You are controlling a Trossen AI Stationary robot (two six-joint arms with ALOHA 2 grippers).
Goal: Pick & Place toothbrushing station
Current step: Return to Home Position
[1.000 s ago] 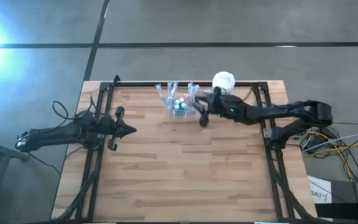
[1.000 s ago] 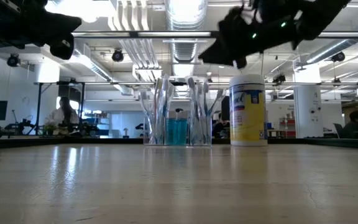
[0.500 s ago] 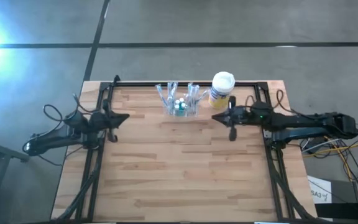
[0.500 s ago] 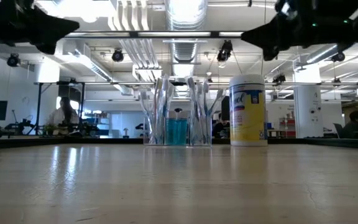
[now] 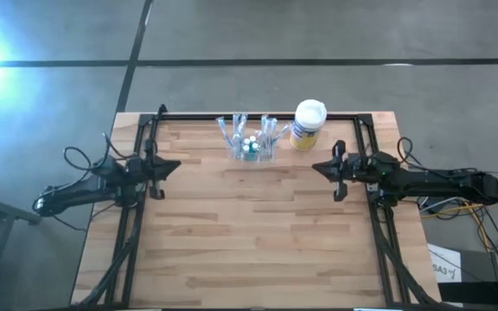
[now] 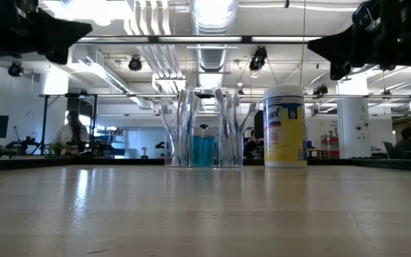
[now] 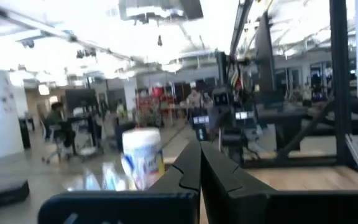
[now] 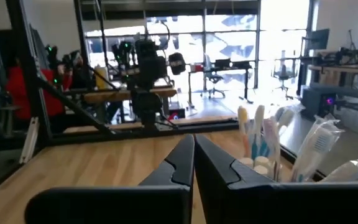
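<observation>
1. Far left: finds the left pincer (image 5: 171, 164) drawn back to the edge of the surface (image 5: 249, 242) from farther in a second ago, fingers pressed together, gripping nothing.
2. Back middle: leaves the toothbrushing station (image 5: 251, 142) standing free and upright. Looks clear and near colourless, bristling with toothbrushes (image 8: 258, 127), blue-green at its core.
3. Just to its right, not touching: passes the white-lidded canister (image 5: 308, 123).
4. Far right: finds the right pincer (image 5: 318, 168) withdrawn from over the station, closed and empty. Reads as loading done, arms homing.
</observation>
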